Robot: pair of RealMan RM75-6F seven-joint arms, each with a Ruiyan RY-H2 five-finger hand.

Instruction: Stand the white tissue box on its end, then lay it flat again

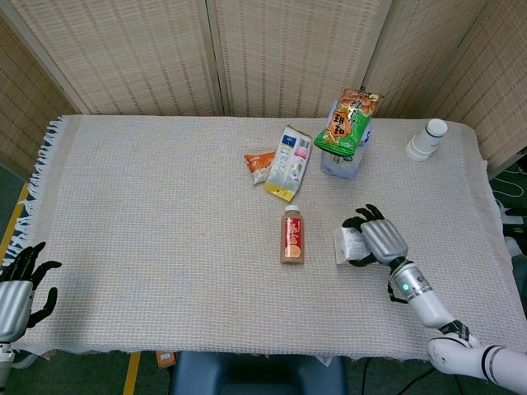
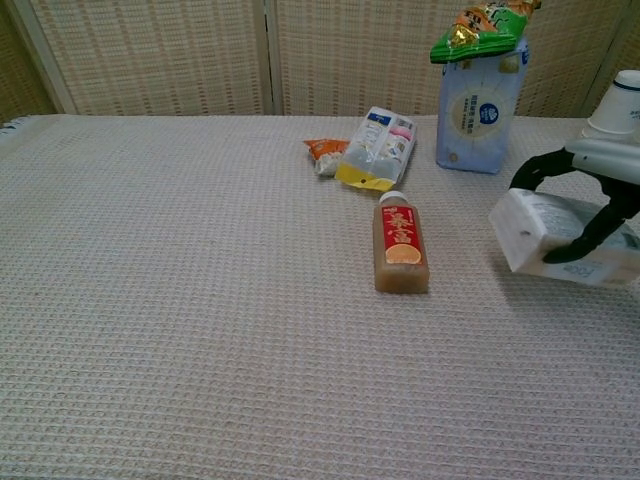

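Gripping white tissue box [image 2: 545, 238] from above, right hand [image 2: 600, 180] fingers wrapped round it, box tilted, seemingly off counter [image 2: 200, 330], bottle [image 2: 400, 243] beside, left hand [image 1: 15, 295] spread, holding nothing.

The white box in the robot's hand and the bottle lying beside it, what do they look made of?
The white tissue box, gripped by the right hand, looks like a soft plastic-wrapped pack: slightly bulging faces, rounded edges. The bottle seems clear plastic, brownish drink showing through, with a glossy red label and white cap.
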